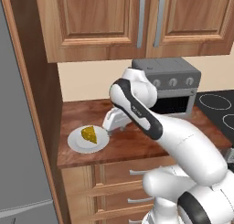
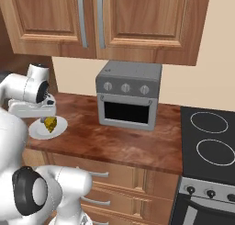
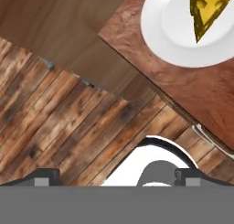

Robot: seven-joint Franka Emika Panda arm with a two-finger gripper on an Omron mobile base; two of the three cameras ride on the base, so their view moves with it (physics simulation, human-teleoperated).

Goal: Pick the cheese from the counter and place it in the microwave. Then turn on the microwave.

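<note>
The cheese (image 1: 89, 134) (image 2: 50, 123) (image 3: 208, 10) is a small yellow wedge with holes. It lies on a white round plate (image 1: 77, 145) (image 2: 36, 131) (image 3: 169, 35) at the left end of the reddish-brown counter (image 1: 137, 145) (image 2: 114, 141) (image 3: 196, 90). My gripper (image 1: 109, 129) (image 2: 43, 117) (image 3: 116, 177) hangs well above the counter near the plate, on the side towards the microwave. It is open, with nothing between its fingertips (image 3: 45, 176). In the hand view the cheese sits at the top right, off the line between the fingers. The microwave is in view.
The grey three-knob microwave stands at the back of the counter. A black stovetop (image 1: 219, 109) (image 2: 209, 141) lies to the right. Wooden wall cabinets (image 1: 137, 22) hang overhead and a tall wooden panel (image 1: 41, 104) bounds the counter's left end. Drawers (image 2: 133, 182) sit below.
</note>
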